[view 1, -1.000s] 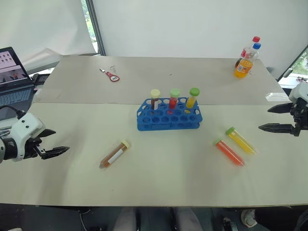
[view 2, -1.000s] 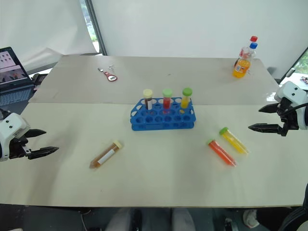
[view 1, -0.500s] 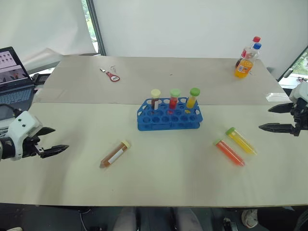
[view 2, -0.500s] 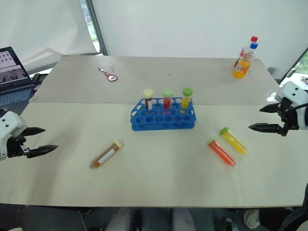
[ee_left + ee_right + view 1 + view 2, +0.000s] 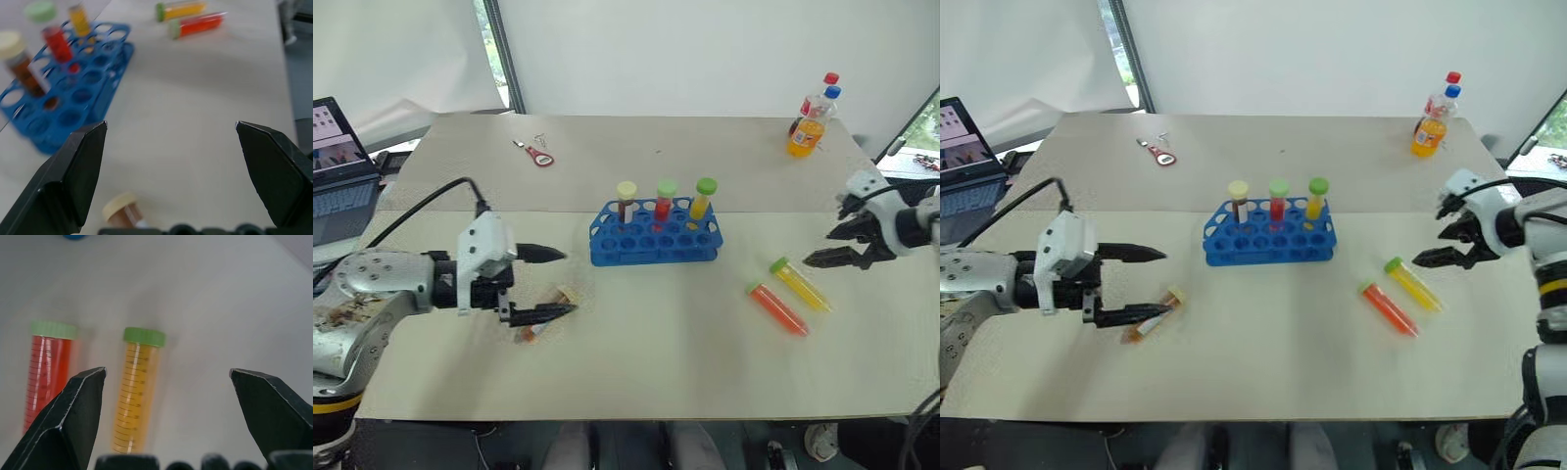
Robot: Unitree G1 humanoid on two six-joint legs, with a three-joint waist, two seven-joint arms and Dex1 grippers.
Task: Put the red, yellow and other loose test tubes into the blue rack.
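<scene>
Left hand now inward over brown tube, fingers apart

No legible text, brand, number or sign is showing in any view. Graduation marks are running along the yellow tube and the red tube (tick lines w/ figures too small to read). A white label is showing on the brown tube, no print readable. The orange bottle is carrying a label, wording not resolvable. The laptop screen is displaying small picture tiles, no characters readable.
</scene>
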